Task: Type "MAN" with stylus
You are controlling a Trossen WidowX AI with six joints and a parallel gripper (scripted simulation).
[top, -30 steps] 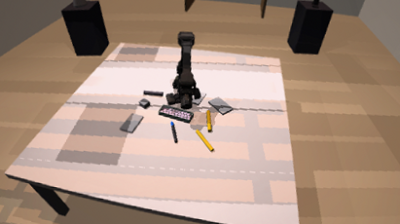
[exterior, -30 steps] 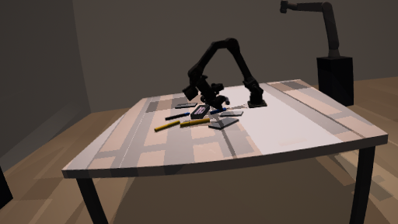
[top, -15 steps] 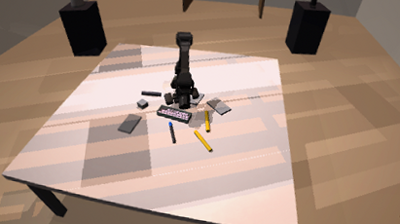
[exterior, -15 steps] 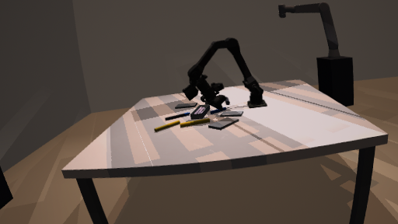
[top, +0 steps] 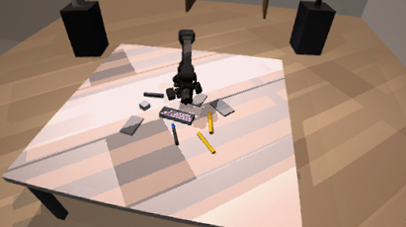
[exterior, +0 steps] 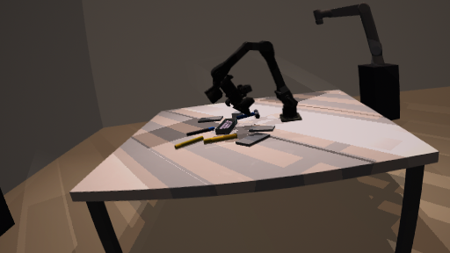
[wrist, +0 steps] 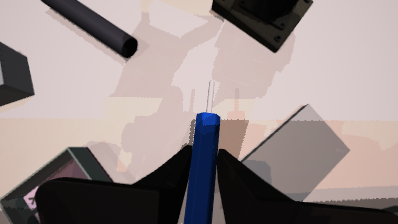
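My gripper [top: 184, 96] [exterior: 244, 105] [wrist: 204, 153] is shut on a blue stylus [wrist: 205, 132] [exterior: 250, 115] with a thin metal tip. The stylus points forward from between the black fingers, low over the table. The small dark keyboard [top: 177, 115] [exterior: 226, 126] with pale pink keys lies just in front of the gripper. In the wrist view only its corner [wrist: 75, 156] shows at the lower left. The stylus tip is off the keyboard, over bare table.
A dark pen with a blue tip [top: 174, 133] [exterior: 199, 131] and two yellow pencils [top: 210, 121] [top: 206, 142] lie in front of the keyboard. Grey plates [top: 132, 124] [top: 222, 106] [wrist: 295, 150], a small cube [top: 144, 104] [wrist: 12, 75] and a black cylinder [top: 153, 95] [wrist: 92, 25] lie around it.
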